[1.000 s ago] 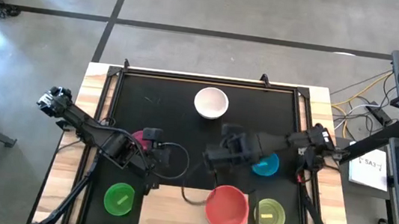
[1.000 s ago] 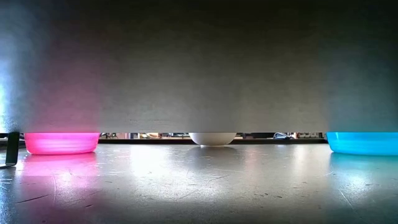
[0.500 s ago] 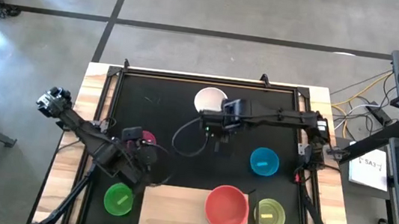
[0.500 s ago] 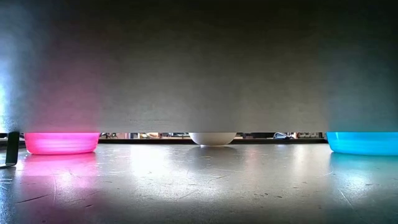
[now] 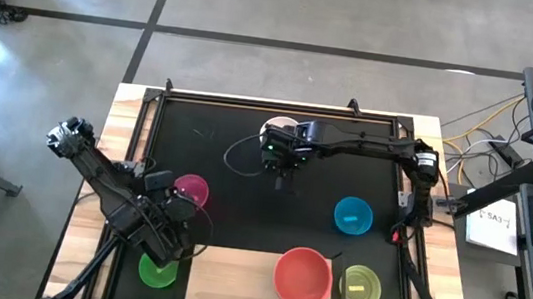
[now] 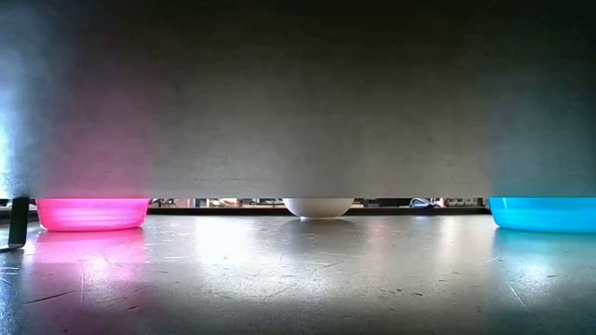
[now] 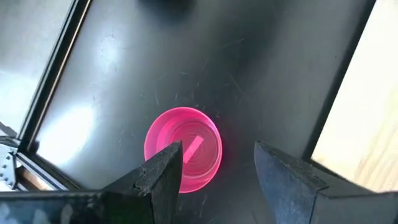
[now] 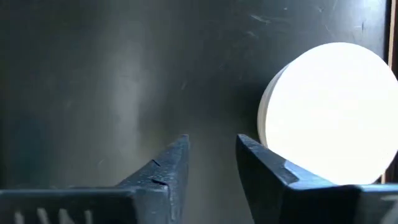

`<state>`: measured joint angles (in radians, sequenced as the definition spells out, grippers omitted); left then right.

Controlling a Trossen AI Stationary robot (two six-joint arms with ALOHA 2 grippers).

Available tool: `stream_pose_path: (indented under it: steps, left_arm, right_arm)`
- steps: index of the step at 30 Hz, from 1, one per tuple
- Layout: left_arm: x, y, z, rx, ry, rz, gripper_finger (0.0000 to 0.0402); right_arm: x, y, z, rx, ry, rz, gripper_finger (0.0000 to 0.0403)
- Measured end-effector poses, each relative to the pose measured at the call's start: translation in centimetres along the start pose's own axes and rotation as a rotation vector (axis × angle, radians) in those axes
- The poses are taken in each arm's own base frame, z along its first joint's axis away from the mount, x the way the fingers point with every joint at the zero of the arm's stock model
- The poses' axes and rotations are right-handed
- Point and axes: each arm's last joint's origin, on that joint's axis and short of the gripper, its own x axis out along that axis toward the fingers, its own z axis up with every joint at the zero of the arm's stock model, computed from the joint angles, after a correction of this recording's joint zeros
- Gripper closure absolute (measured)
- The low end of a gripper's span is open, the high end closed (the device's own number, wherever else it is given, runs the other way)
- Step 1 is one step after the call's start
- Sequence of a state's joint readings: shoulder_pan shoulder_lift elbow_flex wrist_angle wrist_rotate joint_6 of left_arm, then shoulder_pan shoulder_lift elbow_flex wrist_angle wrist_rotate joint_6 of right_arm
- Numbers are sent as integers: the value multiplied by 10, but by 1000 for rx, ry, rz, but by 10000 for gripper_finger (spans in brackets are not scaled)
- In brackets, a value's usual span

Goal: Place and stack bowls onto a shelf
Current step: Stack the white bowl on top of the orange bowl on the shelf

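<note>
We found the shelf (image 5: pixel 231 284) at the near edge of the table, a light-wood board with the red bowl (image 5: pixel 303 277) resting on its right end. No bowl was stacked on another.

The other bowls lay scattered. The yellow-green bowl (image 5: pixel 360 287) sat just right of the red one, off the shelf. The green bowl (image 5: pixel 158 269) sat just left of the shelf, partly covered by the left arm. The magenta bowl (image 5: pixel 191 191) lay on the black mat (image 5: pixel 233 181) toward the left, the cyan bowl (image 5: pixel 352 217) toward the right, and the white bowl (image 5: pixel 278 127) near the far edge, partly hidden under the right arm.

The right gripper (image 5: pixel 277 153) hung over the mat just beside the white bowl; in its wrist view the fingers (image 8: pixel 168 177) stood a little apart with only bare mat between them, and the bowl lay off to one side.

The left gripper (image 5: pixel 178 222) hovered between the magenta and green bowls, its fingers (image 7: pixel 163 174) spread, nothing held, the magenta bowl seen beyond them.

From the low view we saw magenta, white and cyan bowls standing well apart on the mat, with a dark broad shape blocking everything above them.
</note>
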<state>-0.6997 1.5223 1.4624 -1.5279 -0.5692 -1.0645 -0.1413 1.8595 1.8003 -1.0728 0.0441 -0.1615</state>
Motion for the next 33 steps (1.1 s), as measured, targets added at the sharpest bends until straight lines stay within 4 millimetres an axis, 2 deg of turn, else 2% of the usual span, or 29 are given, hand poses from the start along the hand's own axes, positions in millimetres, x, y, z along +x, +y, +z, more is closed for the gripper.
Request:
stream_pose_path:
  steps: [5,10,25,33]
  left_arm:
    - [-1,3,-3,27,16,31,219]
    - [-1,4,-3,49,14,29,219]
    - [-3,8,-1,54,-34,45,219]
    - [-3,8,-1,50,-34,44,219]
  right_arm:
    - [30,-13,-6,17,-50,-55,247]
    - [52,-23,-15,43,-67,-176,239]
    - [74,-40,-31,125,-78,-171,252]
    - [91,-46,-49,150,-40,-165,263]
